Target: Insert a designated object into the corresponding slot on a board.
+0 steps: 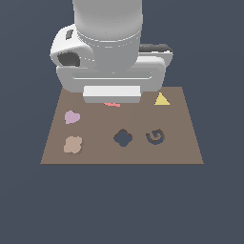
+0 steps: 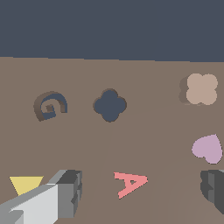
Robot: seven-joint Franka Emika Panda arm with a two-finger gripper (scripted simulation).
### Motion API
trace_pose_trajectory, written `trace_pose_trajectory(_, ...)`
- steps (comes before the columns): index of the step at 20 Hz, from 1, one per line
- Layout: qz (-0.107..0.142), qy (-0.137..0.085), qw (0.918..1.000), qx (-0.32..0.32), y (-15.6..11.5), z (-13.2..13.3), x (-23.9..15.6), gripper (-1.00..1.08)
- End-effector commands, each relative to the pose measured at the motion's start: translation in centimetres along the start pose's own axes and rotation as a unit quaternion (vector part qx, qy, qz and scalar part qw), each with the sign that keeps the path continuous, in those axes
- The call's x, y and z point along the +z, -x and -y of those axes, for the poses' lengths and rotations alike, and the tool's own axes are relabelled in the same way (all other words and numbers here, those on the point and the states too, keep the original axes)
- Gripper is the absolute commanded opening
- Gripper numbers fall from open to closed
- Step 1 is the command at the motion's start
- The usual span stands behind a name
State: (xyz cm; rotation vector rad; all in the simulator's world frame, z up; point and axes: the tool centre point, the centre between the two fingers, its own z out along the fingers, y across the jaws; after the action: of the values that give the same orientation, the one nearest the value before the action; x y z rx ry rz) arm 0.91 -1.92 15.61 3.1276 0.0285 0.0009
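Your pincer [image 2: 135, 192] hangs wide over the red A [image 2: 130, 183]; clover piece [image 1: 73, 145] untouched, slot [image 1: 123, 137] mid-board [image 1: 181, 147].

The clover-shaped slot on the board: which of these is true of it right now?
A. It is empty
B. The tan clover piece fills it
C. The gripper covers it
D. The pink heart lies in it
A: the clover-shaped slot shows dark and bare, while the tan clover piece lies apart on the board.

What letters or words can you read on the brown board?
"A": a red letter piece lying flat on the board.
"G": a dark letter-shaped cutout in the board, beside the clover slot.
No other words, numbers or labels show in either view.
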Motion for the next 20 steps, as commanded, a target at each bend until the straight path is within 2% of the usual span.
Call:
trace_pose_trajectory(1,0.0,0.0,1.0,0.002,-0.5,-0.9,0.8,1.0)
trace_pose_trajectory(20,0.0,-0.006,0.9997,0.025,-7.0,-10.9,9.2,1.0)
